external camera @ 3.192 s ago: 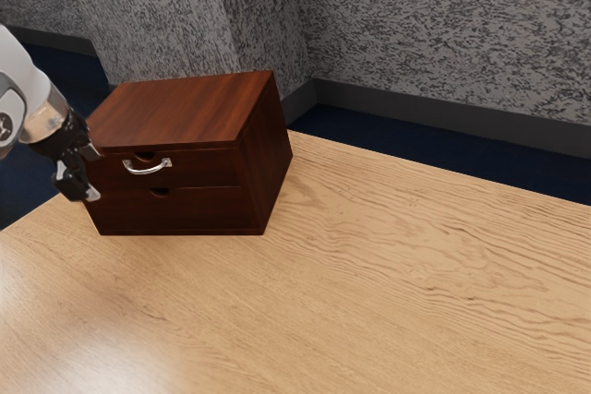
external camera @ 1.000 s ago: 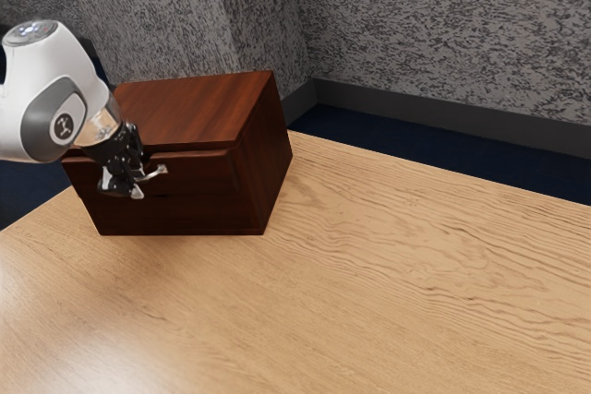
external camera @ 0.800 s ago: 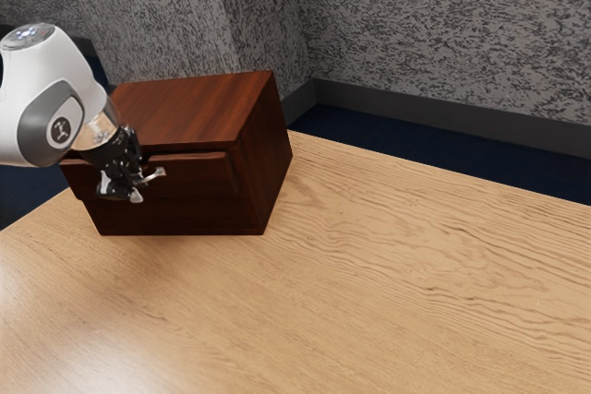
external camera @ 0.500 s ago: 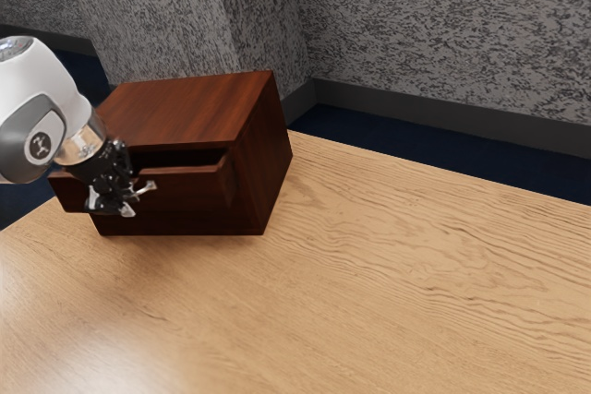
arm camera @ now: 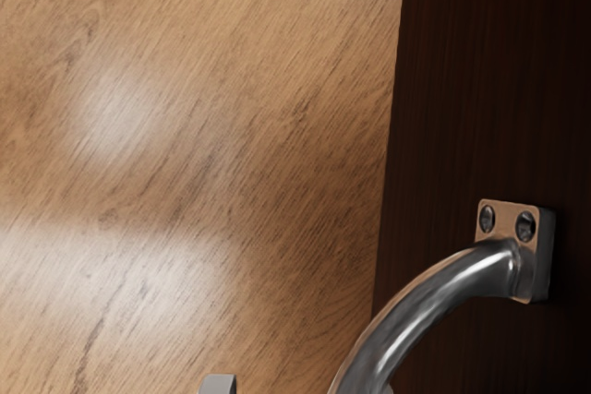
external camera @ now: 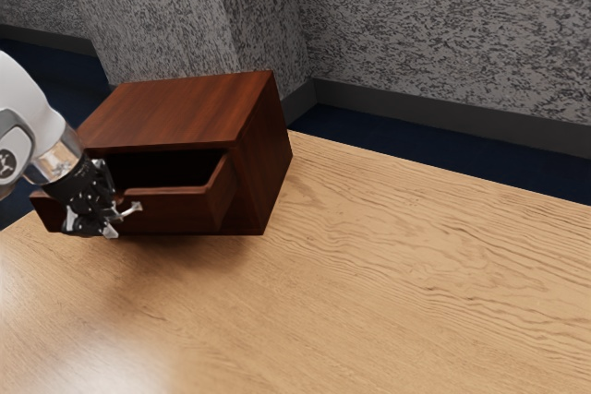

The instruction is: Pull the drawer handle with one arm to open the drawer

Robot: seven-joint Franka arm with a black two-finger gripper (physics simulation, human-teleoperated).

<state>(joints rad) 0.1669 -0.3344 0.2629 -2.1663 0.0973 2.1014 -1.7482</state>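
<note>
A dark red-brown wooden cabinet [external camera: 185,110] stands on the table toward the exterior view's left. Its top drawer [external camera: 175,208] juts well out of the cabinet front, leaving a dark gap under the cabinet top. My black gripper [external camera: 100,219] is at the drawer's front, shut on the silver drawer handle [external camera: 130,208]. Close under my hand in the wrist view, the curved metal handle [arm camera: 434,297] and its screwed bracket [arm camera: 512,225] sit on the dark drawer front [arm camera: 499,80]. The lower drawer is hidden behind the pulled-out one.
The light wooden table [external camera: 388,283] stretches wide toward the exterior view's right and front. A speckled grey wall [external camera: 443,16] and dark blue floor [external camera: 443,140] lie behind. The table's left edge runs just beside my hand.
My hand has drawn back toward the exterior view's lower left with the handle in it, and the top drawer has slid from barely ajar to well out of the cabinet.
</note>
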